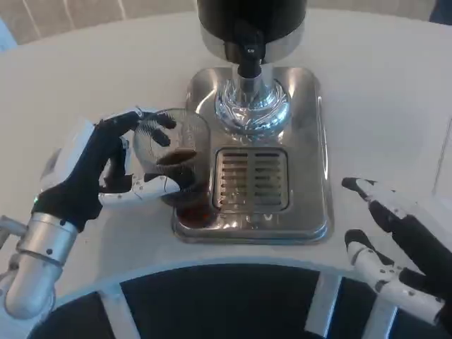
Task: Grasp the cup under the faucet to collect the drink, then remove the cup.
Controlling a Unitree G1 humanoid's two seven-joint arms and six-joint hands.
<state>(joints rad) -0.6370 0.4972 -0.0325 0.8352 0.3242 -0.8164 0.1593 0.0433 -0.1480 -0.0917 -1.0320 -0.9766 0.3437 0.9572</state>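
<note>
A clear plastic cup (175, 161) with a little dark drink in it is held up over the left edge of the steel drip tray (305, 134), left of the slotted grate (251, 180). My left hand (99, 169) grips the cup from its left side, fingers wrapped around the wall. The black faucet (248, 53) of the dispenser hangs over the tray's back middle, to the right of and behind the cup. My right hand (395, 240) hovers above the table right of the tray, fingers spread, holding nothing.
The black and chrome dispenser body (251, 21) rises on a chrome pedestal (252, 104) at the back of the tray. The white table (70, 85) curves round in front, with a dark gap below its near edge.
</note>
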